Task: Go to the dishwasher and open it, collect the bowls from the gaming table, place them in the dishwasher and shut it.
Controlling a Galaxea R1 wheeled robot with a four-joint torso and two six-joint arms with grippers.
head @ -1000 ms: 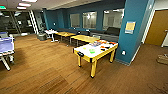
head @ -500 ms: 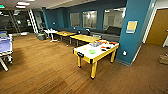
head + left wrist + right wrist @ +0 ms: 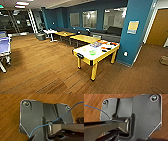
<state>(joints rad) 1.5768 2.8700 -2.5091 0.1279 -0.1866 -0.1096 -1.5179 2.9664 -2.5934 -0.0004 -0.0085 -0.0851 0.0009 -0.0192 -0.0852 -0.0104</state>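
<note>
An open office hall with a brown wooden plank floor [image 3: 42, 65] stretches ahead, with dark teal walls and interior windows at the far side. A wide teal pillar [image 3: 136, 30] stands on the right, and it carries a pale yellow notice [image 3: 133, 27]; its writing is too blurred to read.

Just left of the pillar stands the gaming table [image 3: 85, 53], long and narrow, with a white top and yellow legs. Near its middle lies a bright green round bowl [image 3: 92, 52]. A smaller pale spot beside it may be the second bowl, but I cannot tell. Colourful flat boxes [image 3: 106, 45] in orange and red lie at the far end of this table. What the bowl contains cannot be seen.

Behind it, two yellow-topped tables [image 3: 83, 38] stand in a row, and a blue table [image 3: 4, 46] is at the left edge.

In both wrist views there is a dark plate, a thin blue cable [image 3: 56, 119] and the wooden floor below. Whether the grippers' fingers are apart or together, I cannot tell.
</note>
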